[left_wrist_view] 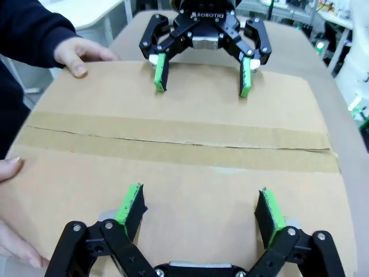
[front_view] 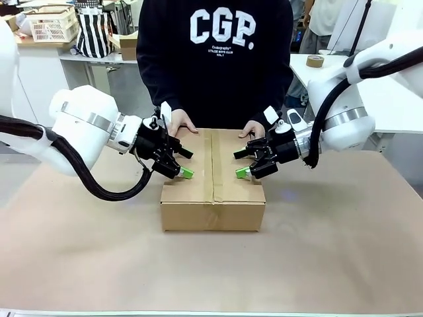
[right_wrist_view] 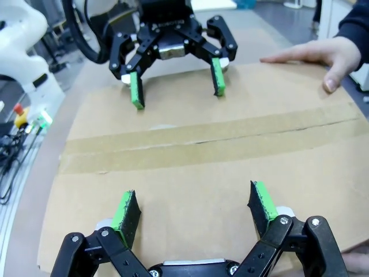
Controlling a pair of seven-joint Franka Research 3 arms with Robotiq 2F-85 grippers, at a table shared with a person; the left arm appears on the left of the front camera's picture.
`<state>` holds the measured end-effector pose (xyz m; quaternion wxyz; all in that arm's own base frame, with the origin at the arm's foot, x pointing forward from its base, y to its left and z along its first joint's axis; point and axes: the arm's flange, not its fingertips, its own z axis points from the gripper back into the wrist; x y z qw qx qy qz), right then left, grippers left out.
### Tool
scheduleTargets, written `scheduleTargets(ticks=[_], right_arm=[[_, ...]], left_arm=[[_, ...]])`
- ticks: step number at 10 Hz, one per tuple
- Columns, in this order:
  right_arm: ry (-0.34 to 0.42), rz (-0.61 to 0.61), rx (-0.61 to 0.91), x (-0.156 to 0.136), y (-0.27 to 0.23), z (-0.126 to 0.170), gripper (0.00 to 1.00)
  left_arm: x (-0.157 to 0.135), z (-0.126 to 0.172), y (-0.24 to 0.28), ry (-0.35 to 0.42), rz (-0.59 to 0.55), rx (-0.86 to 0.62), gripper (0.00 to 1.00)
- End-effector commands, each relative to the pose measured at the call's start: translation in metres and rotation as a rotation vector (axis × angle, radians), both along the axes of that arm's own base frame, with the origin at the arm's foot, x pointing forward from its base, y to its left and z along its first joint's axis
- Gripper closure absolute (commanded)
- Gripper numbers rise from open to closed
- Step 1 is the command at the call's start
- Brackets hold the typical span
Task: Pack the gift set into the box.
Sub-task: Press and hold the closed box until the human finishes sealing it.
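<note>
The box (front_view: 211, 214) sits closed at the table's middle, brown tape running along its centre seam. My left gripper (front_view: 184, 163) hovers open over the box's left top flap, green pads pointing inward. Facing it over the right flap, my right gripper (front_view: 239, 164) is open too. In the left wrist view my own gripper (left_wrist_view: 200, 206) spreads above the cardboard (left_wrist_view: 173, 115) with the right gripper (left_wrist_view: 202, 72) opposite. The right wrist view mirrors this: own gripper (right_wrist_view: 195, 210), left gripper (right_wrist_view: 176, 81), box top (right_wrist_view: 190, 167). The person's hands (front_view: 182, 123) (front_view: 253, 127) rest on the far edge. The gift set is out of view.
Brown paper covers the table (front_view: 330, 251), with free room around the box. The person in a dark sweatshirt (front_view: 215, 59) stands close behind it. Farther back are a tape roll (front_view: 315, 61), a white basket (front_view: 53, 23) and a striped bag (front_view: 94, 33).
</note>
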<state>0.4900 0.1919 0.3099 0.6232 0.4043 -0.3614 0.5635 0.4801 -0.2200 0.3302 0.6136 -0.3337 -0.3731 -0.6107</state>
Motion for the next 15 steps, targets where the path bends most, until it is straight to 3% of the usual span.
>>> scheduleTargets(ticks=[1, 15], right_arm=[[0.002, -0.002, -0.011, -0.0011, 0.0011, -0.0031, 0.0], [0.002, -0.002, -0.011, -0.0011, 0.0011, -0.0031, 0.0]], left_arm=[[-0.0005, -0.0016, 0.0002, -0.002, -0.004, 0.005, 0.0], [-0.0005, -0.0016, 0.0002, -0.002, -0.004, 0.005, 0.0]])
